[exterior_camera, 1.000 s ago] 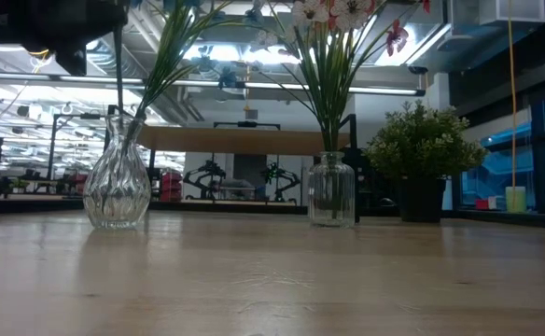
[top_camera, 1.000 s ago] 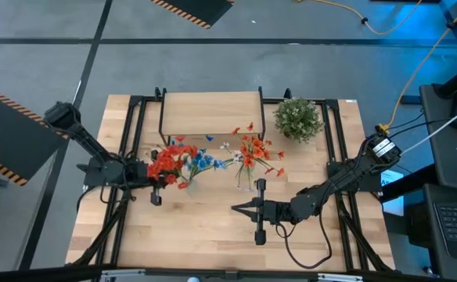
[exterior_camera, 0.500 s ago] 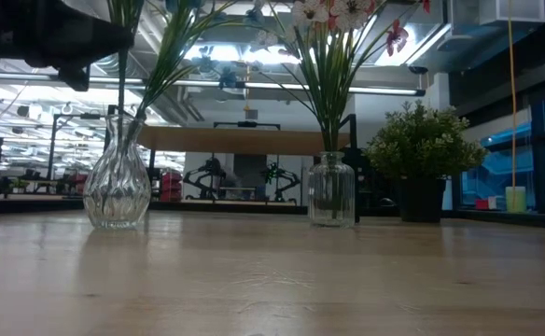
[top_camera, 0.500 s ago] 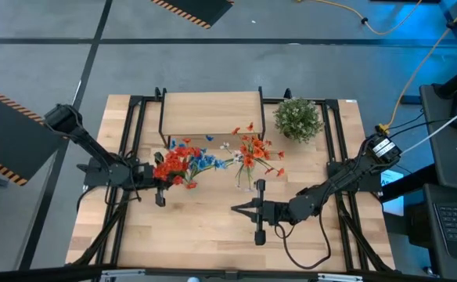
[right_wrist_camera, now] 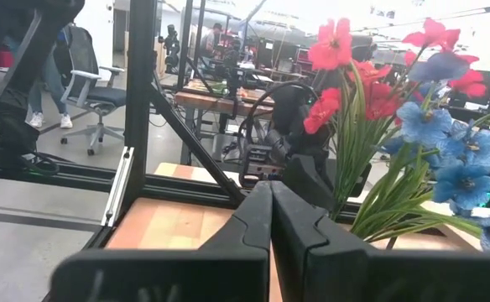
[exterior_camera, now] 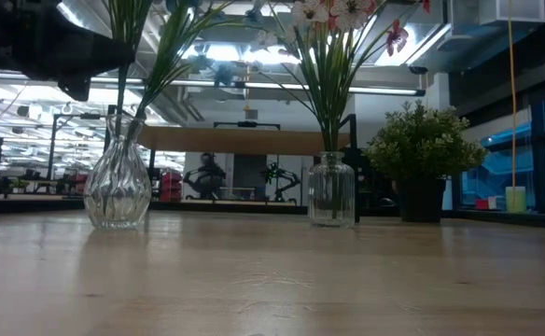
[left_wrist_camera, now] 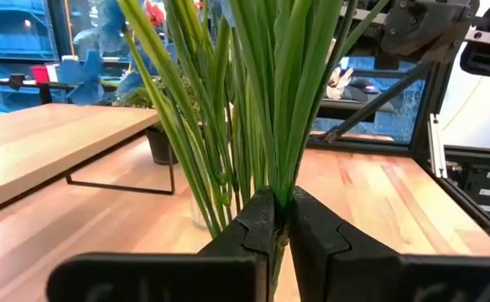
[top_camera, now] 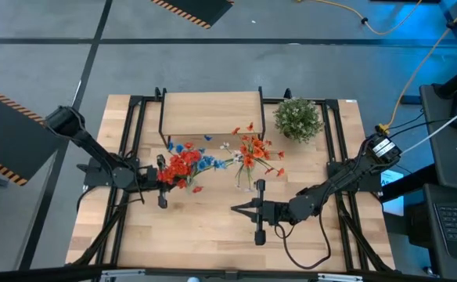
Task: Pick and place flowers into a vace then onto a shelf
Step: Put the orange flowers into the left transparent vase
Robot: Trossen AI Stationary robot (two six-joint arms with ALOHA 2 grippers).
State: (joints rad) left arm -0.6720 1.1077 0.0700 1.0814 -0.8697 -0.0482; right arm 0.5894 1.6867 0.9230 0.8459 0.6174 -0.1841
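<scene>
Over the ribbed glass vase (exterior_camera: 116, 187) left of centre, my left gripper (left_wrist_camera: 280, 220) is clenched on the red flowers' (top_camera: 181, 166) stems, apparently lowering them in; next I release, right gripper (top_camera: 236, 209) idle, closed.

bright overhead glare, blurred foreground stems, soft shadows

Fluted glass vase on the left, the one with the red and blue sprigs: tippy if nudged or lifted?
Probably yes. The fluted vase has a bulbous belly and narrow neck, and the tall sprigs lean out sideways, so it is likely top-heavy. Smooth glass looks slippery and breakable. The left gripper, shut on the stems, could lever it over.
</scene>
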